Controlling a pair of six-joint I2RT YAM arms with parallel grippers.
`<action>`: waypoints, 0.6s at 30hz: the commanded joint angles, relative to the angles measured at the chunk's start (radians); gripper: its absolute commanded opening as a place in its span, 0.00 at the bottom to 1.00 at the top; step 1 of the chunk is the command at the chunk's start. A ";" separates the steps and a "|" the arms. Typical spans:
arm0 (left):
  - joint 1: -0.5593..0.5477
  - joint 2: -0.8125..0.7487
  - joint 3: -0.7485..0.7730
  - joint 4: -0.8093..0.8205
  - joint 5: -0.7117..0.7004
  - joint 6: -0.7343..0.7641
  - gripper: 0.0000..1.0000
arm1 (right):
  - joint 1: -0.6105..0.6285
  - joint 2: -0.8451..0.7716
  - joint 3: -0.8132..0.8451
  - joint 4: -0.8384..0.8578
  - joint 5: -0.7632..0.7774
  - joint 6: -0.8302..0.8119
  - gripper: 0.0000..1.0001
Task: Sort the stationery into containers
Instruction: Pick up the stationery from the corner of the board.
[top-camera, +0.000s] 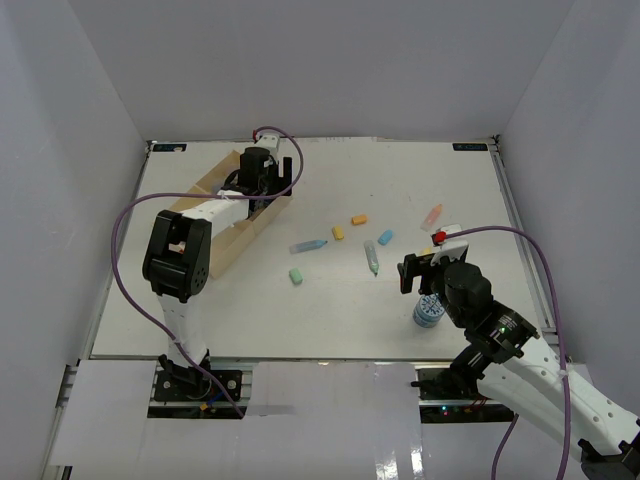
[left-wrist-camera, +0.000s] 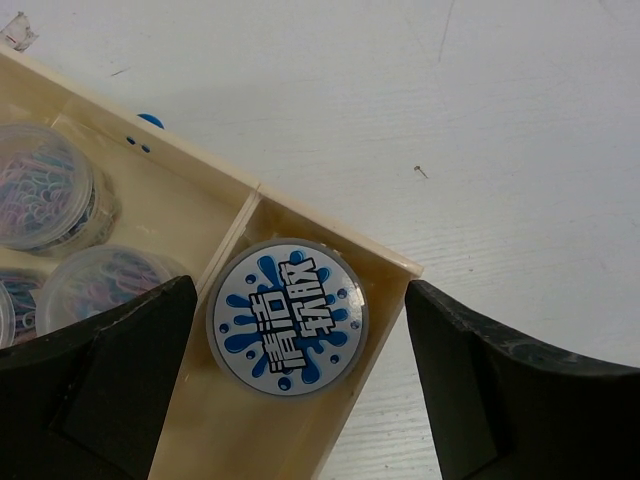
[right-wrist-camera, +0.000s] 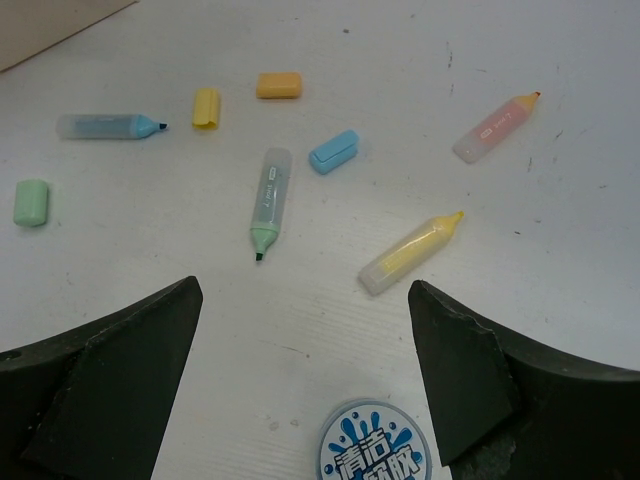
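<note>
The pale-wood tray (top-camera: 228, 232) lies at the far left. My left gripper (top-camera: 262, 170) hovers open over its far end. In the left wrist view a blue-and-white tub (left-wrist-camera: 288, 316) lies in the tray's small end compartment (left-wrist-camera: 330, 225), between my open left gripper's (left-wrist-camera: 300, 300) jaws and touching neither. Clear tubs of paper clips (left-wrist-camera: 40, 185) lie in the adjoining section. My right gripper (right-wrist-camera: 305, 300) is open and empty above the second blue-and-white tub (right-wrist-camera: 377, 445), which stands on the table (top-camera: 428, 313).
Loose on the table beyond the right gripper lie a blue stick (right-wrist-camera: 105, 126), green stick (right-wrist-camera: 268, 200), yellow stick (right-wrist-camera: 410, 253) and pink stick (right-wrist-camera: 495, 128). Yellow (right-wrist-camera: 206, 107), orange (right-wrist-camera: 278, 85), blue (right-wrist-camera: 333, 151) and green (right-wrist-camera: 31, 202) stubs lie among them.
</note>
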 joint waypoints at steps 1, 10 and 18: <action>0.004 -0.028 0.040 0.013 0.015 -0.008 0.97 | -0.003 -0.001 -0.001 0.014 0.017 0.014 0.90; 0.004 -0.175 0.155 -0.191 0.053 -0.047 0.98 | -0.029 0.155 0.078 -0.194 0.204 0.252 0.90; 0.004 -0.402 0.107 -0.426 0.116 -0.112 0.98 | -0.170 0.322 0.098 -0.317 0.071 0.405 0.90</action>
